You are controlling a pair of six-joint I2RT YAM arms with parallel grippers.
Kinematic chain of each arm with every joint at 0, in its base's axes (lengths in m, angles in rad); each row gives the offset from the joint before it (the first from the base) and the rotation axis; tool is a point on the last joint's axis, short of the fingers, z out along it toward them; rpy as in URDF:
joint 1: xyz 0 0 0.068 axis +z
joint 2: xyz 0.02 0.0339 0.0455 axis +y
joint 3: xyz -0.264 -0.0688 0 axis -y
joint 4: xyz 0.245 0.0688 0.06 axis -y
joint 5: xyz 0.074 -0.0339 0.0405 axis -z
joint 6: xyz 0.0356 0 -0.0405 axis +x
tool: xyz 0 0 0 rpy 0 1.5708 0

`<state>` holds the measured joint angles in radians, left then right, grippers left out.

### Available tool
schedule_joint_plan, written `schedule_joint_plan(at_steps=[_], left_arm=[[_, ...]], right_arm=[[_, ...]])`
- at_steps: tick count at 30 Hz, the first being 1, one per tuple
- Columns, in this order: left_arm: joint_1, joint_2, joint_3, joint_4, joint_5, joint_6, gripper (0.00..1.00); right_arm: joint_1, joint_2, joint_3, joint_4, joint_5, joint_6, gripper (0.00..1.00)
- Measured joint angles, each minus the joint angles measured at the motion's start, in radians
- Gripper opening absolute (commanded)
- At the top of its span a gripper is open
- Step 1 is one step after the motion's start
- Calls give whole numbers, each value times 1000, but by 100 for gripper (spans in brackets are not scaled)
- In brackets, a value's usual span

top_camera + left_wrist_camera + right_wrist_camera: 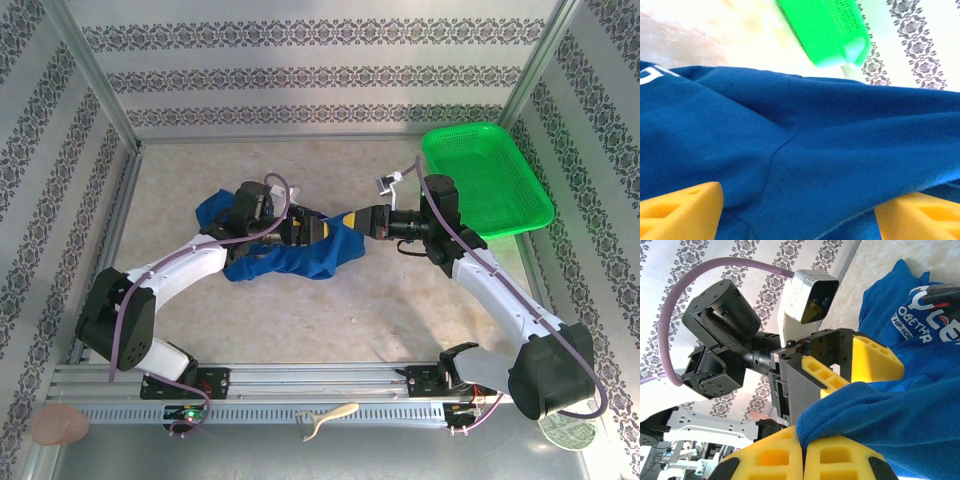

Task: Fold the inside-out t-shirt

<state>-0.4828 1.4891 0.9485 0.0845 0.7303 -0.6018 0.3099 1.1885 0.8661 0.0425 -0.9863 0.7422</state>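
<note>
While the royal-blue cotton t-shirt (290,255) lay bunched left of centre on the table (400,310), a fold was pinched in the closed right tool (802,452). The left tool (797,205) was spread wide, nothing gripped. Under tension, that shallow pinch could be lost.

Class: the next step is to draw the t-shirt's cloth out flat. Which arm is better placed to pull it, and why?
Probably the right. The right gripper is shut on a fold of the t-shirt, while the left gripper stands open, with cloth lying unclamped between its fingers.
</note>
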Motion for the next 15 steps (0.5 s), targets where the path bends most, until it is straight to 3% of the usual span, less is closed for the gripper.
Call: schedule_joint_plan(at_steps=[5, 8, 10, 12, 15], left_arm=[[-14, 64, 26, 51, 31, -1, 79], [-32, 121, 37, 105, 63, -22, 54], [-41, 163, 38, 170, 98, -53, 23], [-41, 192, 37, 241, 135, -91, 0], [-33, 205, 18, 376, 189, -175, 0]], right_arm=[[0, -1, -3, 9, 1, 15, 0], [-1, -5, -10, 11, 1, 18, 0], [-15, -11, -20, 14, 0, 18, 0], [-43, -14, -32, 14, 4, 17, 0], [-101, 6, -46, 5, 28, 6, 0]])
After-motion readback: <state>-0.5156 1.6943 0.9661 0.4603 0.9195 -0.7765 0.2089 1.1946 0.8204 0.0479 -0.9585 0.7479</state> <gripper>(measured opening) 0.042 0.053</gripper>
